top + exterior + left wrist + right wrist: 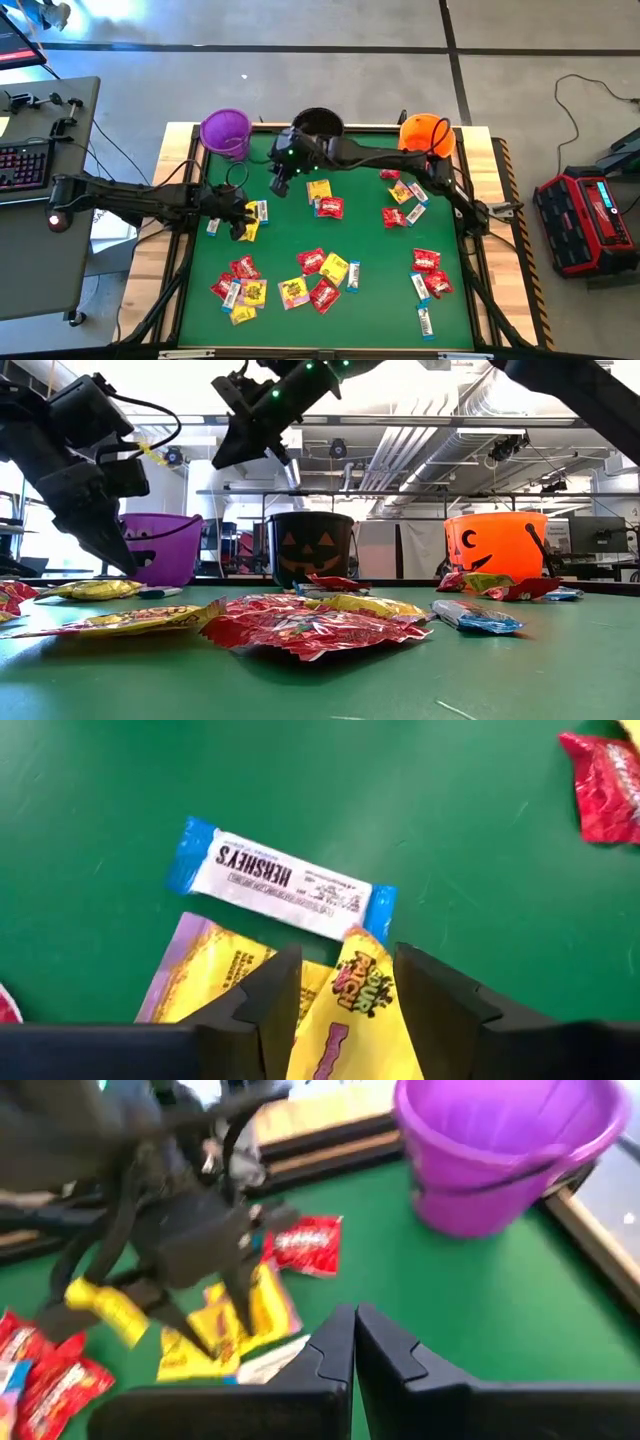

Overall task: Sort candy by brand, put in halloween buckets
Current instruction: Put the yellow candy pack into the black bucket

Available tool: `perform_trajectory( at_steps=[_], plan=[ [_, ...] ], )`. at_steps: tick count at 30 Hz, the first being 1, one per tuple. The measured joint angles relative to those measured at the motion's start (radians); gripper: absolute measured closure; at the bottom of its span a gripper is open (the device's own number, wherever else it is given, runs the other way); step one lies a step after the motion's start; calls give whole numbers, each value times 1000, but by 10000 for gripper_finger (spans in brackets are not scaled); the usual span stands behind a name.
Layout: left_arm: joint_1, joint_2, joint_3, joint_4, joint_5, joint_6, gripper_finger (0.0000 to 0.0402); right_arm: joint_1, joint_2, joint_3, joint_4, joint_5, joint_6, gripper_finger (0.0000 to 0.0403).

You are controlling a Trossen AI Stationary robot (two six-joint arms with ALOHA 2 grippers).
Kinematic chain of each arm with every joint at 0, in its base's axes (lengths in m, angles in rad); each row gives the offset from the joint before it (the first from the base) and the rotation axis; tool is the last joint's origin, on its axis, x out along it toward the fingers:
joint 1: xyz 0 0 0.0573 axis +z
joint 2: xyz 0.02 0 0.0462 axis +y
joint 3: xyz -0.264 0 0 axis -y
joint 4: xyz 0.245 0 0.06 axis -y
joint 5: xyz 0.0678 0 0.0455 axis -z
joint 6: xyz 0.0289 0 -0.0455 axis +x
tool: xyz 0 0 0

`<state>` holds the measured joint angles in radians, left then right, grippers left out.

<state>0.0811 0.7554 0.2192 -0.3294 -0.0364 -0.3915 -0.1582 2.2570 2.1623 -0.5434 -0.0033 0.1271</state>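
Two grippers: left gripper [342, 982], jaws parted astride a yellow packet [355, 1010]; right gripper [355, 1342], jaws closed, empty.

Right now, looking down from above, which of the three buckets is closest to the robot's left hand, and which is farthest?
1. The purple bucket, at the table's back left corner, lies nearest the left hand.
2. The black bucket, at the middle of the back edge, comes next.
3. The orange bucket, at the back right corner, is farthest.
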Motion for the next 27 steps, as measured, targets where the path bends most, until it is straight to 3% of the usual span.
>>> perform_trajectory(
  at_steps=[9,18,22,27],
  plan=[
    [0,51,0,15,53,-18,221,18,-190,-185,50,99,4,403],
    [0,148,1,25,46,-23,221,15,-509,-563,109,289,51,403],
    [0,157,2,27,47,-26,240,15,-636,-714,158,347,108,403],
    [0,159,33,-13,57,-20,300,15,-756,-859,167,420,179,403]
  ],
)
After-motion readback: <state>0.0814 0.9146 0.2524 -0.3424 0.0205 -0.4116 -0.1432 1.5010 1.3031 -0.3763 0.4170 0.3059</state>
